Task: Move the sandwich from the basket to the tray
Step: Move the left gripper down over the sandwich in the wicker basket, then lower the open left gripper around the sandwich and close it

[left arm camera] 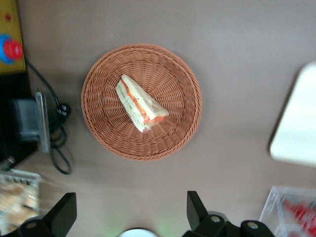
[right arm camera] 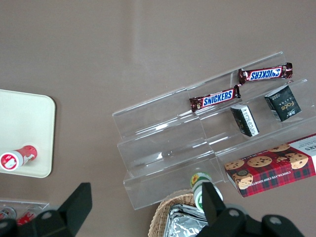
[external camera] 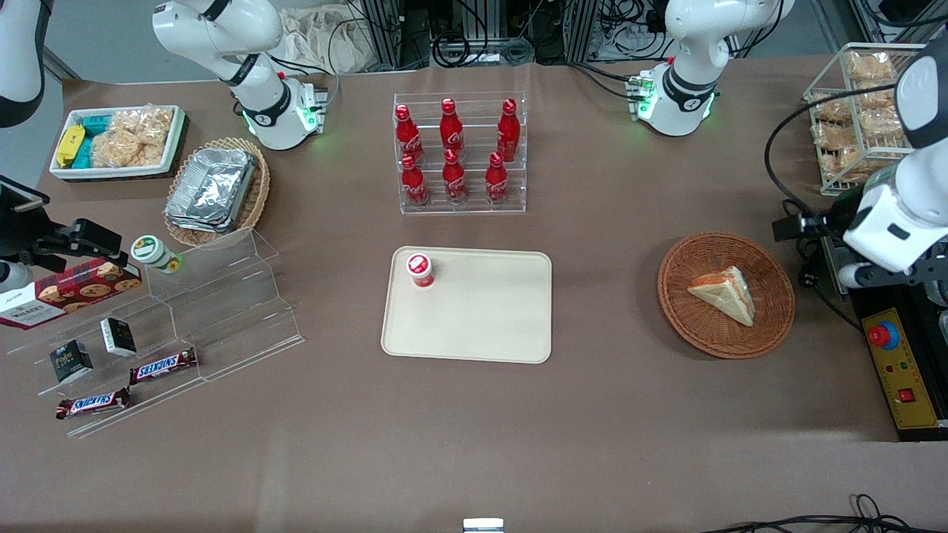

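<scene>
Sandwich (external camera: 724, 294) lies in the round wicker basket (external camera: 774, 326), a pale wedge with an orange-red and green filling showing along one edge; it rests on the basket's floor, about in the middle.

Going across the front view from the parked arm's end of the desk (external camera: 474, 429): a white bin of snacks (external camera: 118, 141) sits near the corner, with an oval wicker basket of foil containers (external camera: 215, 189) just beside it. Nearer the front camera stands a clear stepped shelf (external camera: 222, 311) carrying a cookie box (external camera: 70, 290), a small green-lidded jar (external camera: 155, 254), two small dark boxes (external camera: 92, 348) and two chocolate bars (external camera: 126, 383).

At the middle of the desk a clear rack holds six red bottles (external camera: 455, 152). Nearer the camera than the rack lies the beige tray (external camera: 489, 318), flat on the desk, with a small red-and-white cup (external camera: 420, 269) standing in one of its corners, the one nearest the bottle rack and the parked arm's end. The rest of the tray is bare.

The basket with the sandwich sits well apart from the tray, toward the working arm's end. A wire rack of bagged snacks (external camera: 863, 111) stands near the desk's corner there, and a yellow control box with a red button (external camera: 900, 366) lies at the desk's edge.

The pincer (left arm camera: 132, 217) hangs above the desk, off to one side of the basket rather than over the sandwich. Its two dark fingers (left arm camera: 61, 212) are spread wide and grip nothing.
</scene>
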`<state>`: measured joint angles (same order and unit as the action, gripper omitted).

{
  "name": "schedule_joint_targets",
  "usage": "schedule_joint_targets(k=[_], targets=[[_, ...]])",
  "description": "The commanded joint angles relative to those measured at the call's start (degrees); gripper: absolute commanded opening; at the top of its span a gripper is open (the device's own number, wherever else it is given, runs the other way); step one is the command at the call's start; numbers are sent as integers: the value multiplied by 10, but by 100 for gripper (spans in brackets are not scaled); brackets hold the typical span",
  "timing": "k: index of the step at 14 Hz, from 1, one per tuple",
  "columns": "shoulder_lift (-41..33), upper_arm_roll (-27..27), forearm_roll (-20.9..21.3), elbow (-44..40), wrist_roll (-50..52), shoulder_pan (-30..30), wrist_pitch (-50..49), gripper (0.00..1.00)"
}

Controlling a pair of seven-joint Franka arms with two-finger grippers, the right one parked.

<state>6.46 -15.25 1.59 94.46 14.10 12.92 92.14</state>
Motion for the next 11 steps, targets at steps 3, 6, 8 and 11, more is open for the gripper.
schedule_joint_targets(k=[3,6,8,11], targets=[[-30,1,-6,171,221,9,167,100],[0,2,-6,244,368,10,287,100],[23,10,-5,266,439,10,337,100],[29,27,-5,320,455,10,414,100]])
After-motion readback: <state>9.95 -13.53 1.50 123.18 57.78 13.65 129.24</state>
